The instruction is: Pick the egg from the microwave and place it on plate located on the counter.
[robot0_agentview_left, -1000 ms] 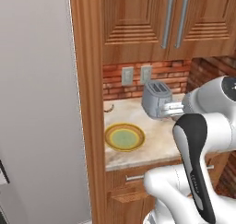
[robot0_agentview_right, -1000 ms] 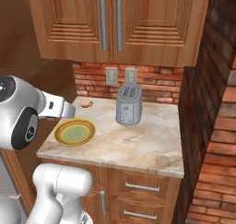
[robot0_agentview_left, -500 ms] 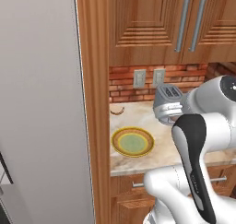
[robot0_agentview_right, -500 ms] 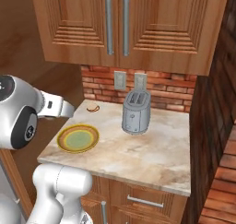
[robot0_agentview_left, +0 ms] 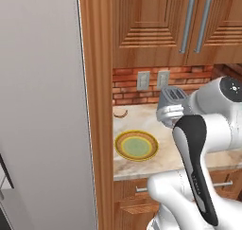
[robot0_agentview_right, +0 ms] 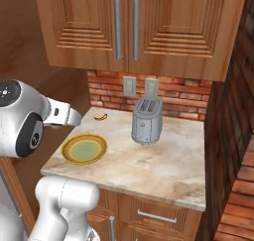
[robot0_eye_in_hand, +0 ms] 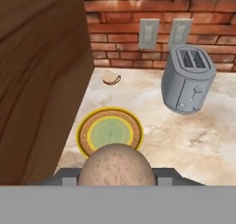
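The tan-brown speckled egg (robot0_eye_in_hand: pixel 116 164) sits at the bottom of the hand view, with my gripper (robot0_eye_in_hand: pixel 116 178) shut on it; a dark finger (robot0_eye_in_hand: pixel 67 175) shows on either side. Beyond and below the egg lies the plate (robot0_eye_in_hand: pixel 109 132) with its yellow-orange rim and pale green centre, on the beige marbled counter (robot0_eye_in_hand: pixel 193 142). The plate (robot0_agentview_left: pixel 136 145) is at the counter's left front in the left base view, and the plate (robot0_agentview_right: pixel 84 148) lies just right of my arm in the right base view. The microwave is out of view.
A silver toaster (robot0_agentview_right: pixel 147 120) stands behind and right of the plate, near two wall outlets. A small brown curved item (robot0_eye_in_hand: pixel 111 78) lies by the brick backsplash. A tall wooden panel (robot0_agentview_left: pixel 97 106) borders the counter's left side. Wooden cabinets (robot0_agentview_right: pixel 129 27) hang overhead.
The whole picture has shifted in both base views, so the base has moved along the counter; plate and toaster now sit further right in frame. The arm holds the same pose.
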Controlling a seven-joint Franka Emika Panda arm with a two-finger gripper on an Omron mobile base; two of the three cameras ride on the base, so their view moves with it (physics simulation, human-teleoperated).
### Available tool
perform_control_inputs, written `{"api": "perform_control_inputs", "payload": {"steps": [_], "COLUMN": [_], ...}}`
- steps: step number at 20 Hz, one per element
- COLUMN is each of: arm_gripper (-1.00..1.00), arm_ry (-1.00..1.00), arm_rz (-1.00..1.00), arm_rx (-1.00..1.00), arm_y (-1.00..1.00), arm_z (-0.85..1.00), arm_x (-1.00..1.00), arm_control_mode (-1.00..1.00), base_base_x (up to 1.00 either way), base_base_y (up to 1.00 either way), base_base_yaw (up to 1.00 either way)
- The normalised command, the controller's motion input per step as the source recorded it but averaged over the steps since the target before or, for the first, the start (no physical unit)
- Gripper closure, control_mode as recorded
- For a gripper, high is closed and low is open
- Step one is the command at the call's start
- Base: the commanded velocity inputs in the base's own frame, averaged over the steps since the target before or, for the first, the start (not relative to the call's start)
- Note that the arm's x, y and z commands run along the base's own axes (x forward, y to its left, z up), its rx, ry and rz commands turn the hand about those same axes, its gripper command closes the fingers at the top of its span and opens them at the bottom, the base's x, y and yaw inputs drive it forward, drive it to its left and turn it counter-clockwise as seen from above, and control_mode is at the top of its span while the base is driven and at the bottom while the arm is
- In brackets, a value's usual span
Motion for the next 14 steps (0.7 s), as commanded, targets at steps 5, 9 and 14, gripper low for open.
{"api": "perform_control_inputs", "payload": {"steps": [5,9,14], "arm_gripper": [1.0,1.0,1.0], "arm_ry": [0.24,0.17,0.06], "arm_rz": [0.0,0.0,0.0], "arm_rx": [0.0,0.0,-0.01], "arm_y": [0.0,0.0,0.02], "arm_z": [-0.49,-0.65,-0.56], "arm_x": [0.8,0.61,0.06], "arm_control_mode": [-1.0,-1.0,-1.0], "base_base_x": [0.0,0.0,0.0], "base_base_y": [0.0,0.0,0.0], "base_base_yaw": [0.0,0.0,0.0]}}
